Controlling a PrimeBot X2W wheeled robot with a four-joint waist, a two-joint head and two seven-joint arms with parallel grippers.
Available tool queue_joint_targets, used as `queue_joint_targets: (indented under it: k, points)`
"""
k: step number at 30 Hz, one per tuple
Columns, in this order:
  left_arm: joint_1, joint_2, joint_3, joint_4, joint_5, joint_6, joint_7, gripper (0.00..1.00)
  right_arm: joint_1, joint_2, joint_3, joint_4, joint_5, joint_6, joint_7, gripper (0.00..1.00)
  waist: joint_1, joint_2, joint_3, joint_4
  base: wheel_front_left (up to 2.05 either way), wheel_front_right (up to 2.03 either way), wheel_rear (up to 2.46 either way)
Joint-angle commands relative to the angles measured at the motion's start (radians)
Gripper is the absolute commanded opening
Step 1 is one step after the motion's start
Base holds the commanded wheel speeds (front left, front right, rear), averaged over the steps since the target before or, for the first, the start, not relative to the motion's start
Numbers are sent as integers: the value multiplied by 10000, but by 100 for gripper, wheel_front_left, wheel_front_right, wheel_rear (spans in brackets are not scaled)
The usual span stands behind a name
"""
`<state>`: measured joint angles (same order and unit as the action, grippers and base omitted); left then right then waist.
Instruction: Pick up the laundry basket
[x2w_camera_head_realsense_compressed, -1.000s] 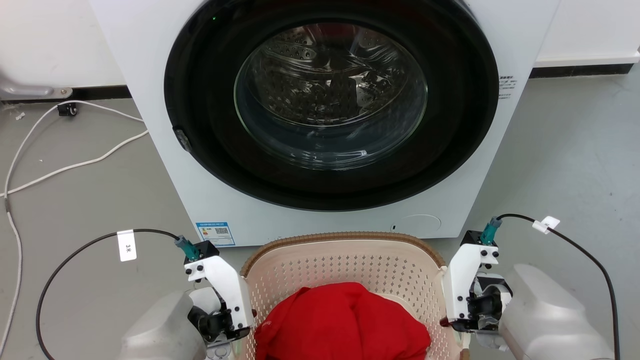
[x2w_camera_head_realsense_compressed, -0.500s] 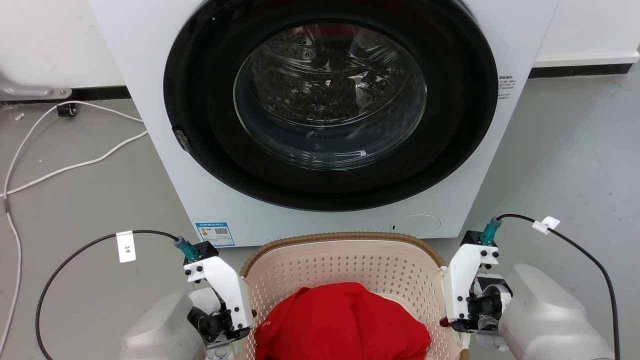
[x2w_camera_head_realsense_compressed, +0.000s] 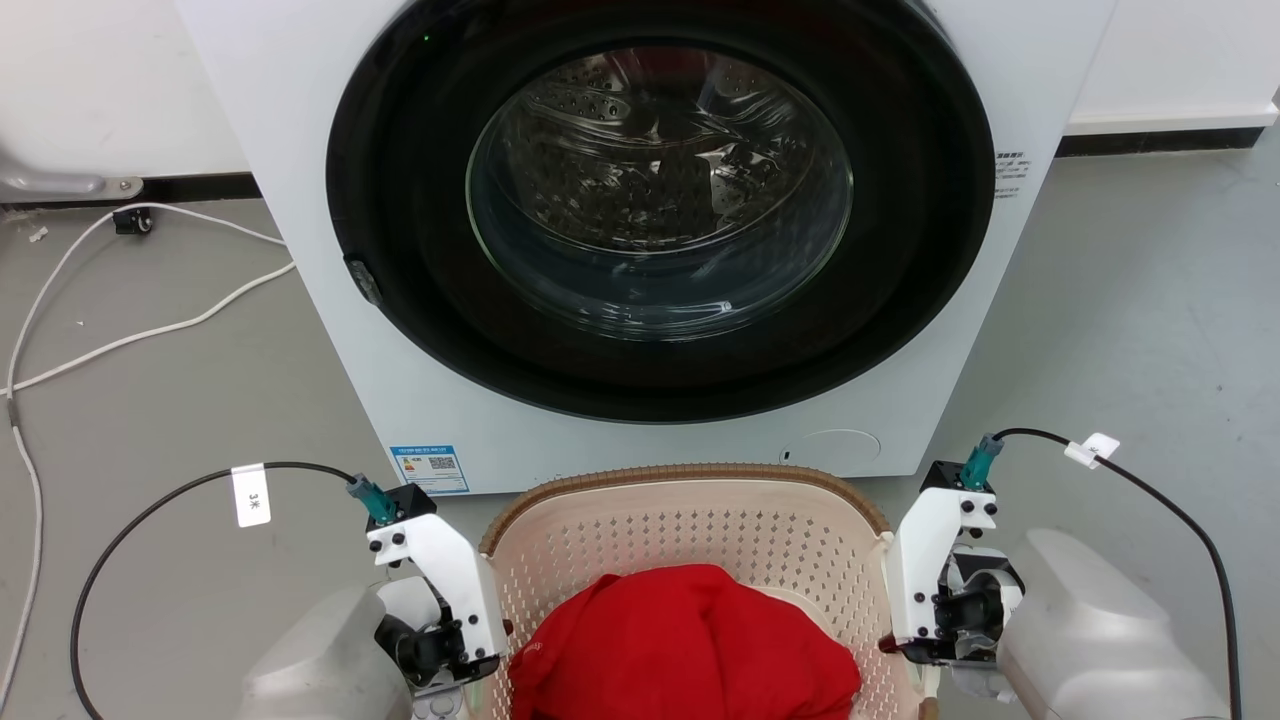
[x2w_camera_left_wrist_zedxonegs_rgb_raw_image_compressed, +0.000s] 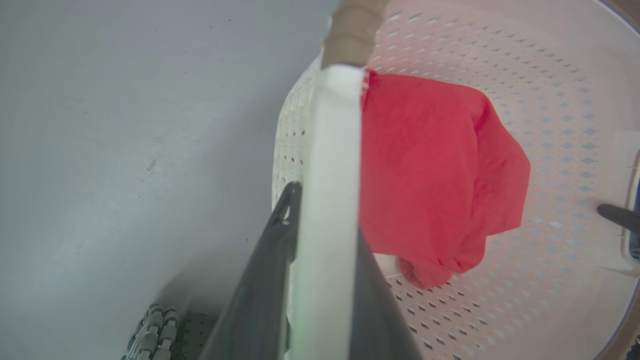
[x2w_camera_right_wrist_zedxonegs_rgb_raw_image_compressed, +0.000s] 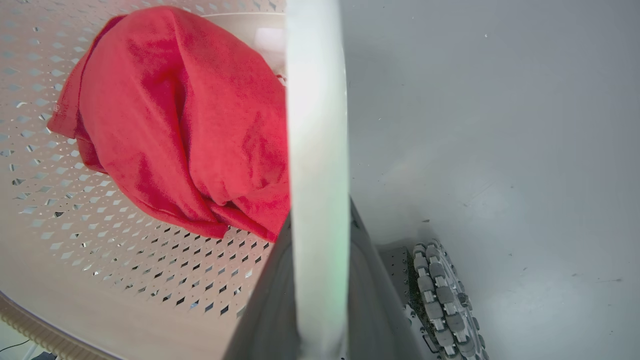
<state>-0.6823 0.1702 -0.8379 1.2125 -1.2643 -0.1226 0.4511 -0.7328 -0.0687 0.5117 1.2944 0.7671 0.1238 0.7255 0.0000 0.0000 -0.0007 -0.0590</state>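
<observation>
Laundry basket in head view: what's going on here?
The robot grips the laundry basket with both arms, in front of the washing machine, whose door is shut. The left tool is clamped on the left handle, one finger on each side. The right tool is likewise clamped on the right handle. A red garment lies inside. Whether the basket has left the floor cannot be told.
</observation>
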Motion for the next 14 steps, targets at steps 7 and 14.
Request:
queue_joint_targets:
  k: [7,14]
  points:
    - [35,-367,-30,-195,-190,-148,-48,0,-61,341,-17,-99,230,129,-30,0,0,0,3,6,0,0,0]
    - [32,-343,-120,-190,-202,-148,-50,0,21,343,-61,-101,288,129,-44,0,0,0,17,16,0,0,0]
